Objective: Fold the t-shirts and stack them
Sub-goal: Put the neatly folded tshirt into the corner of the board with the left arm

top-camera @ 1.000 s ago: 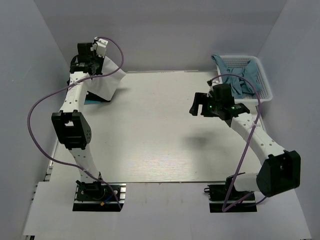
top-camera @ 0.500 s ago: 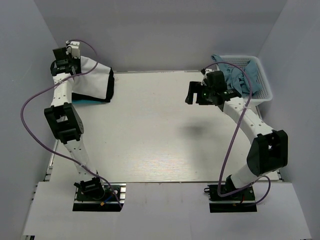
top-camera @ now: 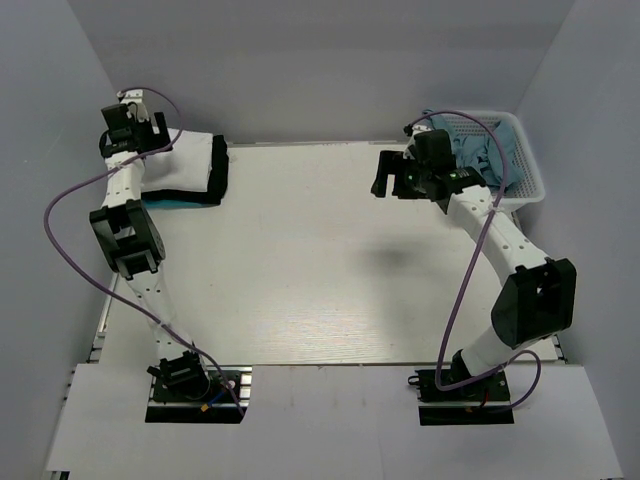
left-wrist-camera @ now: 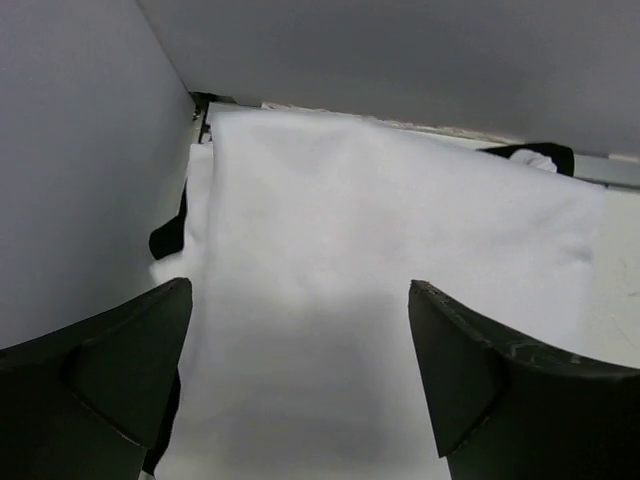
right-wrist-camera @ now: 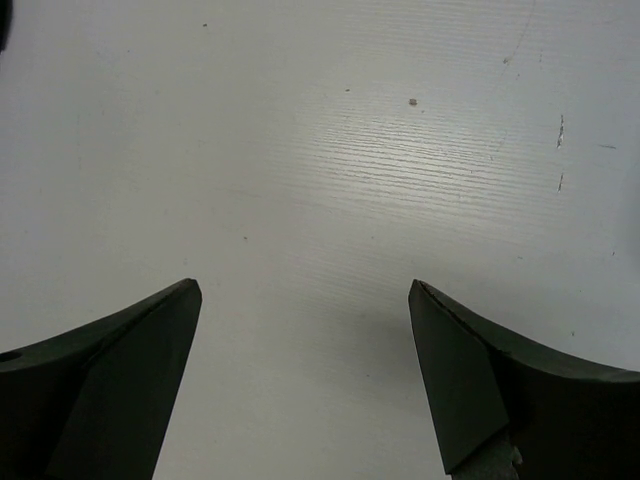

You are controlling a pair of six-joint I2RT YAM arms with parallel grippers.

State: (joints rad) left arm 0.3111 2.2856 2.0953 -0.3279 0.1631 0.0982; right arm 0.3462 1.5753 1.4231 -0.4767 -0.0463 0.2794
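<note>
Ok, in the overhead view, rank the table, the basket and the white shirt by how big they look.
1. table
2. basket
3. white shirt, though the left arm hides part of it.

black t-shirt (top-camera: 221, 168): mostly hidden under white t-shirt (top-camera: 185, 158) | teal item (top-camera: 165, 204): only edge shows

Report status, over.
Left gripper open above white t-shirt. It lies folded atop black t-shirt, far-left corner. Right gripper open, empty, over table near basket. Nothing obstructing.
</note>
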